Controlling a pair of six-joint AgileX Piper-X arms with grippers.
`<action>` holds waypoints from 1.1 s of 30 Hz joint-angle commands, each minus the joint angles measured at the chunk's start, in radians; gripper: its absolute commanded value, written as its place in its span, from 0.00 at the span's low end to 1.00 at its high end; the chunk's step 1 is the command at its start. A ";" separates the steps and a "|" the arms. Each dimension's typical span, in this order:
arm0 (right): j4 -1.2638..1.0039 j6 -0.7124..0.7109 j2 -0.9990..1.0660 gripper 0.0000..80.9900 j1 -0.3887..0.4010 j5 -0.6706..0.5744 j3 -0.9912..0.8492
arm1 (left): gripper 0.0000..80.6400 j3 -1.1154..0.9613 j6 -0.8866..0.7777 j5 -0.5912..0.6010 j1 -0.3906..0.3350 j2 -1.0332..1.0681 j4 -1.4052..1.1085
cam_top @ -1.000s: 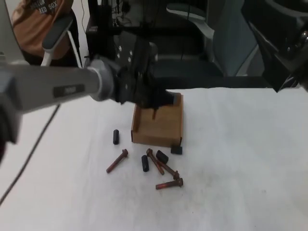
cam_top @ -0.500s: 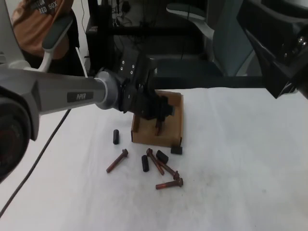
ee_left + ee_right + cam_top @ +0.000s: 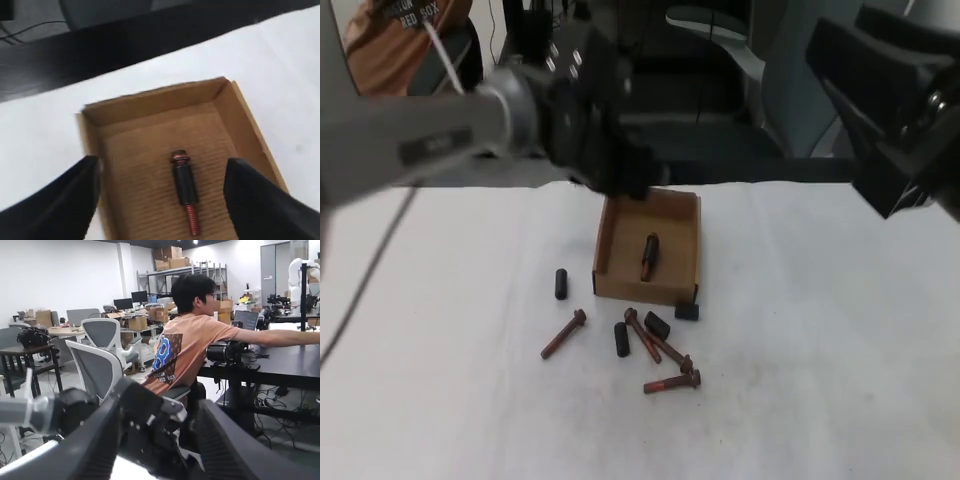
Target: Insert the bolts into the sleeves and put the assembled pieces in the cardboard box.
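The cardboard box (image 3: 675, 272) stands mid-bench with one assembled piece (image 3: 649, 256) lying inside, a red bolt through a black sleeve (image 3: 183, 182). My left gripper (image 3: 162, 164) hovers open above the box (image 3: 150, 102), its dark fingers (image 3: 65, 200) on either side of the piece and apart from it. In the high view it (image 3: 620, 175) hangs over the box's far wall. In front of the box lie several loose bolts (image 3: 563, 334) (image 3: 672, 383) and black sleeves (image 3: 561, 284) (image 3: 621, 339). My right gripper (image 3: 160, 407) is open, raised and facing the room; its arm (image 3: 900, 110) is at the right.
White cloth (image 3: 820, 350) covers the bench, with free room to the right and at the near edge. One sleeve (image 3: 687, 312) lies against the box's near right corner. Chairs and desks stand beyond the far edge.
The left gripper has let the assembled piece go into the box, then risen and drawn back toward the box's far wall. The loose bolts and sleeves have not moved.
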 commanded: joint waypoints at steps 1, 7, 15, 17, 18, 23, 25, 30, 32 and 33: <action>0.033 0.006 -0.010 0.57 -0.005 -0.006 -0.007 | 0.82 -0.014 -0.010 -0.079 0.038 -0.067 0.099; 0.044 0.064 -0.010 0.57 -0.005 -0.056 -0.007 | 0.79 -0.014 -0.085 -0.087 0.142 -0.091 0.216; 0.045 0.115 -0.010 0.57 -0.005 -0.090 -0.007 | 0.68 -0.009 -0.104 -0.015 0.196 -0.080 0.314; 0.045 0.115 -0.010 0.57 -0.005 -0.090 -0.007 | 0.68 -0.009 -0.104 -0.007 0.188 -0.080 0.308; 0.045 0.115 -0.010 0.57 -0.005 -0.090 -0.007 | 0.68 -0.009 -0.102 -0.007 0.183 -0.077 0.289; 0.045 0.115 -0.010 0.57 -0.005 -0.090 -0.007 | 0.68 -0.017 -0.124 0.038 0.161 -0.018 0.265; 0.045 0.115 -0.010 0.57 -0.005 -0.093 -0.007 | 0.68 -0.017 -0.129 0.040 0.158 0.021 0.304; 0.049 0.115 -0.010 0.57 -0.005 -0.104 -0.007 | 0.68 -0.017 -0.129 0.044 0.149 0.085 0.382; 0.054 0.115 -0.010 0.57 -0.005 -0.104 -0.007 | 0.68 -0.017 -0.129 0.044 0.149 0.098 0.394; 0.054 0.115 -0.010 0.57 -0.005 -0.104 -0.007 | 0.68 -0.014 -0.129 0.044 0.149 0.103 0.385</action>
